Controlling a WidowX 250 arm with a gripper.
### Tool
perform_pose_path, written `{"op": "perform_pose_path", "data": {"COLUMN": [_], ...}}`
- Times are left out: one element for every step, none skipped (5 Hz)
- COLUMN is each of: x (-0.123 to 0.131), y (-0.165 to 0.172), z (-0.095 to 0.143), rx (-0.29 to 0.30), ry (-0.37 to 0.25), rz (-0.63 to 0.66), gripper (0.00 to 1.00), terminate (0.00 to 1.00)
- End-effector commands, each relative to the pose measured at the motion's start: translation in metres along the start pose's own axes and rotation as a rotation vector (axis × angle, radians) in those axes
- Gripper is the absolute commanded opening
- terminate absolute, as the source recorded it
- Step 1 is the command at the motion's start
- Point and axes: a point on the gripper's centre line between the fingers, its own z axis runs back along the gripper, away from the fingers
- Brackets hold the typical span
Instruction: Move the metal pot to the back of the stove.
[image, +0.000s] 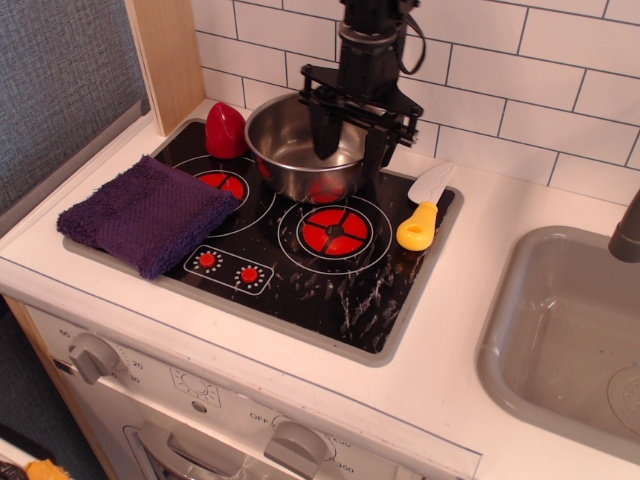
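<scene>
The metal pot (295, 150) is a shiny round steel bowl. It sits at the back middle of the stove (330, 290), behind and between the two red burner circles. My gripper (350, 142) hangs straight down over the pot's right rim. Its two black fingers are spread apart, one inside the pot (325, 132) and one just outside the rim (376, 150). The gripper looks open and is not clamping the rim.
A red pepper-like toy (225, 130) stands at the stove's back left corner. A purple cloth (145, 210) covers the stove's left edge. A yellow-handled knife (421, 222) lies on the right edge. A grey sink (560, 330) is at the right. The tiled wall (500, 80) is close behind.
</scene>
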Motion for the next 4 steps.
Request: {"op": "perform_pose_path", "data": {"x": [-0.012, -0.0171, -0.0171, -0.0171], "y": [0.0002, 0.0038, 0.0038, 0.0038], "z": [0.0642, 0.0596, 0.0596, 0.0596], "rx": [0.007, 0.02, 0.02, 0.02], "ry": [-0.158, -0.128, -0.128, -0.128], "rz": [0.016, 0.02, 0.02, 0.02], "gripper": [1.0, 1.0, 1.0, 1.0], "terminate": [0.0, 0.0, 0.0, 1.0]}}
